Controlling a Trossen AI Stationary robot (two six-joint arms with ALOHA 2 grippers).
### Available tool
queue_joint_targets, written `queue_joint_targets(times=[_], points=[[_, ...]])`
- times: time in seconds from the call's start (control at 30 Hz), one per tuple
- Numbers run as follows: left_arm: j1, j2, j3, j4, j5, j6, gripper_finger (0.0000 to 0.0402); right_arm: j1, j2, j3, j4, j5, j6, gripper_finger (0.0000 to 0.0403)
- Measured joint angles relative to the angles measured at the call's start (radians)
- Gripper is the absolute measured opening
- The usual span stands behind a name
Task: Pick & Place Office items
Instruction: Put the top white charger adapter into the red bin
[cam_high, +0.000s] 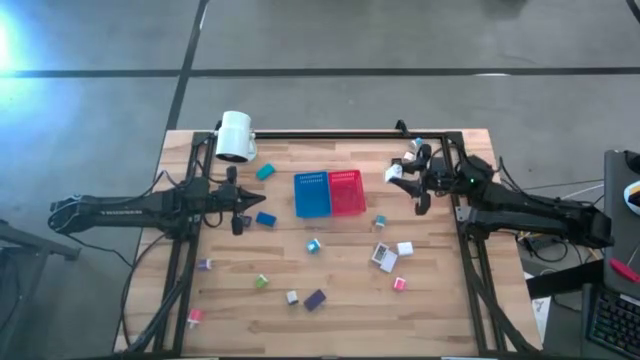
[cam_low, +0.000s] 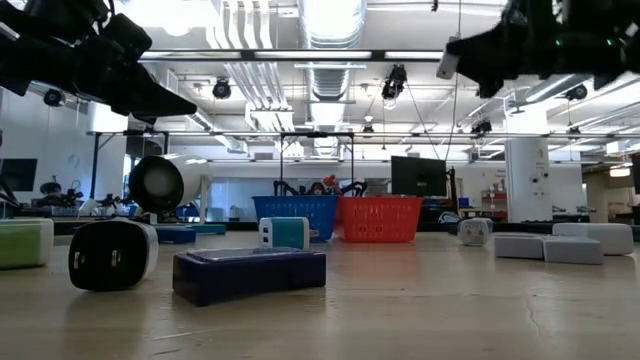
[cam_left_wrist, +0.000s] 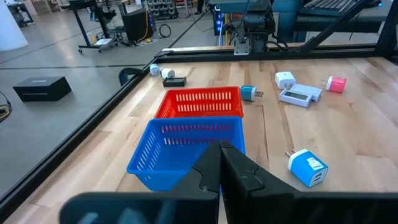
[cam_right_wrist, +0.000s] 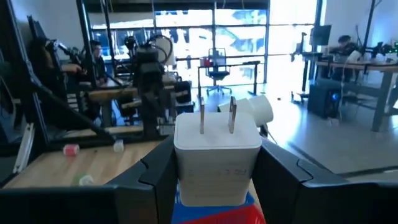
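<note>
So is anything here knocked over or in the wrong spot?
Mostly the mug: it lies on its side at the table's back left corner. The small chargers and blocks, like the blue one, lie scattered, while the blue bin and red bin look empty.

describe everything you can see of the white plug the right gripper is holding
The white charger block is a rounded, smooth plastic cube with two flat metal prongs sticking straight out of one face. The right gripper holds it in the air, its dark fingers pressed against two opposite sides. In the high view it hangs just right of the red bin, touching nothing else.
</note>
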Motion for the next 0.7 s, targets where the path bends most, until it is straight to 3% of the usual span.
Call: queue_joint_targets(times=[0.3, 0.7], points=[[0.0, 0.0, -0.007, -0.004, 0.0, -0.003, 0.0005, 0.004, -0.099, -0.211, 0.187, 0.061, 0.014, 0.0156], [0.0, 0.0, -0.017, 0.016, -0.044, 0.004, 0.0005, 0.004, -0.301, -0.237, 0.114, 0.072, -0.036, 0.0156]])
